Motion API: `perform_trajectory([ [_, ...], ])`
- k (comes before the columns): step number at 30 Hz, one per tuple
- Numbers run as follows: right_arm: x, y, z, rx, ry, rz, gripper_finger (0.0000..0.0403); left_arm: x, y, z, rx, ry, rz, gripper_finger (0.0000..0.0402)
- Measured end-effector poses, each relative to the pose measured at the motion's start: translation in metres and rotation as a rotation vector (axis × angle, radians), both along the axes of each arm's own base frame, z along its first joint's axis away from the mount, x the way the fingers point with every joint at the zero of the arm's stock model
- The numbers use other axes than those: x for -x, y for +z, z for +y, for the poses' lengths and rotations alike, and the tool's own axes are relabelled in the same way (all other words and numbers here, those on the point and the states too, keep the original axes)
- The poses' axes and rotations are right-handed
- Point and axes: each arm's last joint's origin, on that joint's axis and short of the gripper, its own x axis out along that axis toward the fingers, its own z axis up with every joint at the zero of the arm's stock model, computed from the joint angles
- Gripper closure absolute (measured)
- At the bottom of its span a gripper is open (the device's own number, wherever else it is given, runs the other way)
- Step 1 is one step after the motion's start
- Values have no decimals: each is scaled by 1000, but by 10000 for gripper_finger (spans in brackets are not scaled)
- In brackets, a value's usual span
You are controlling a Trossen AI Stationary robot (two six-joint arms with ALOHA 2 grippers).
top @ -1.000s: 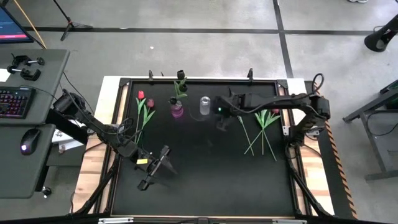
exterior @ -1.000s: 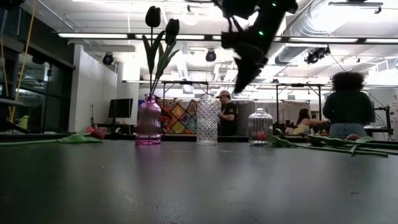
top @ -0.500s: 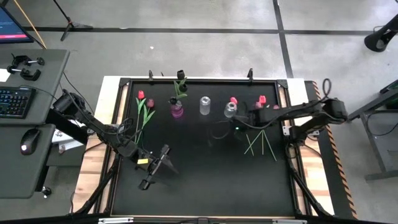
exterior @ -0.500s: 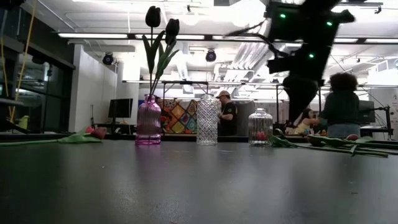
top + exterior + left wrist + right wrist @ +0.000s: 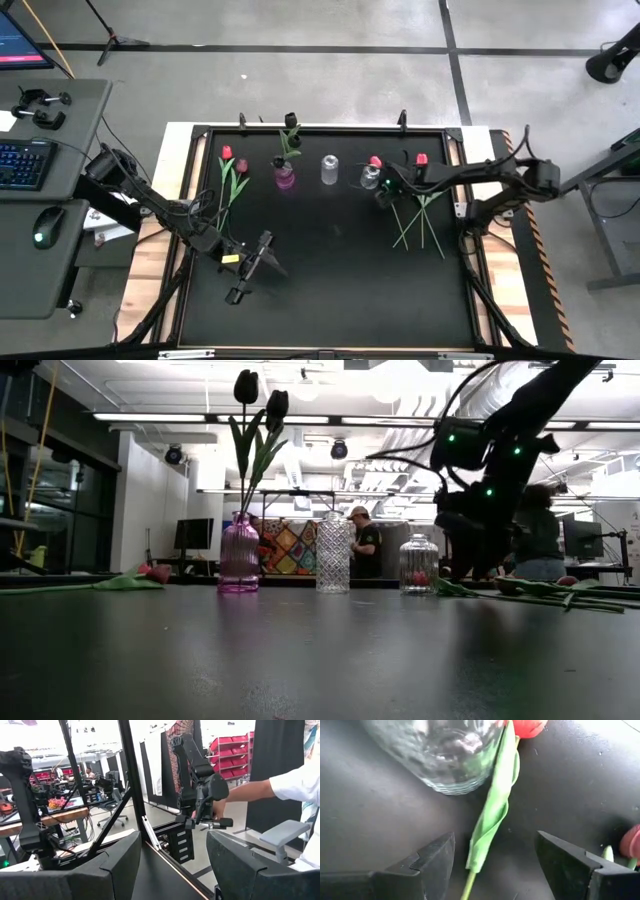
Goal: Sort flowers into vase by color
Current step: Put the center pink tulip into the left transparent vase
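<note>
Right wrist view: your right gripper (image 5: 492, 865) has its jaws spread wide and empty, with a red tulip's (image 5: 496, 805) leaf and stem lying between them on the tabletop (image 5: 380, 820), its head just beyond beside the clear vase (image 5: 437, 750). Your left gripper (image 5: 262, 250) waits raised, jaws wide, holding nothing.

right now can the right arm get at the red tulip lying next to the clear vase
Probably yes. The right end effector hangs open just over the red tulip, its stem between the fingers with nothing covering it. The clear vase sits close beside the flower head, so a grip lower on the stem looks safer.
</note>
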Motion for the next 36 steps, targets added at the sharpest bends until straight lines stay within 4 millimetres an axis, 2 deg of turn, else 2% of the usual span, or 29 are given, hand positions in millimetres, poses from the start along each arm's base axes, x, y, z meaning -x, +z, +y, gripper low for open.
perform_trajectory([
  [7,-4,-15,-2,-28,21,69,141,0,0,0,-1,2,1,188],
  [11,-7,-19,-3,-16,12,81,167,0,0,0,0,3,1,188],
  [15,-9,-19,-4,-8,19,61,230,0,0,0,0,3,1,188],
  [21,-4,-21,-1,0,32,134,376,0,0,0,-1,3,1,188],
  [22,-3,-21,1,1,41,152,389,0,0,0,-1,3,1,188],
  [26,0,-20,7,14,42,200,386,0,0,0,0,5,2,188],
  [29,4,-14,13,44,53,209,398,0,0,0,0,7,2,188],
  [36,16,27,17,192,-38,30,400,0,0,1,0,24,3,188],
])
